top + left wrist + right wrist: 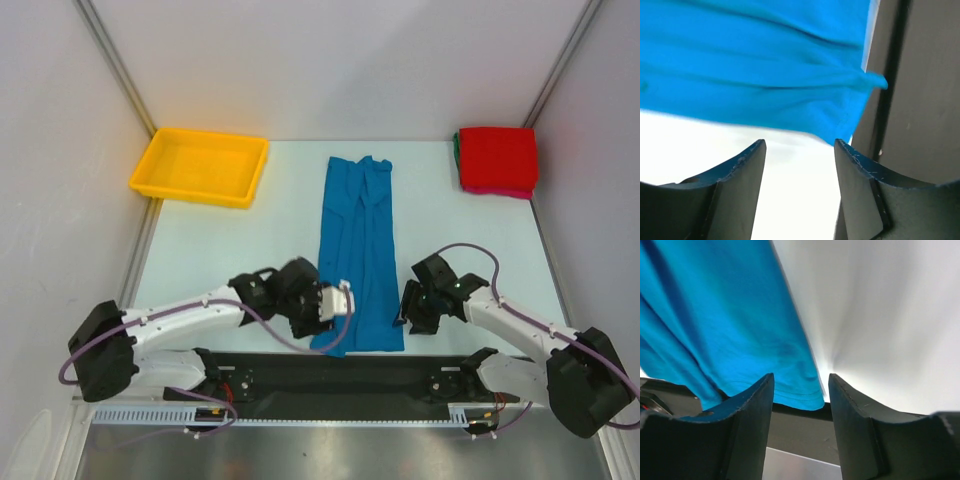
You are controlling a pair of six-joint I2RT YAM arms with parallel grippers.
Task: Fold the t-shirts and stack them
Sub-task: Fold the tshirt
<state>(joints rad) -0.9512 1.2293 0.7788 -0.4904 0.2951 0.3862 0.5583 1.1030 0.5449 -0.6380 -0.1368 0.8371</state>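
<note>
Table [220, 250]: blue t-shirt [358, 240] lengthwise, hem nearest the arms.
Left gripper [800, 145]: parted, empty, at hem corner.
Right gripper [801, 376]: likewise, opposite corner.

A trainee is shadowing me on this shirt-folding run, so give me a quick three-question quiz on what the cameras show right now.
1. True or false: the blue shirt lies on the table as a long strip, outside the yellow tray.
2. Where is the red-topped pile of folded shirts? A) far right corner B) near left edge C) under the left arm
3. Is the left gripper or the right gripper holding cloth?
Key: 1 true. 2 A. 3 Neither; both stand open at the blue shirt's near corners.
</note>
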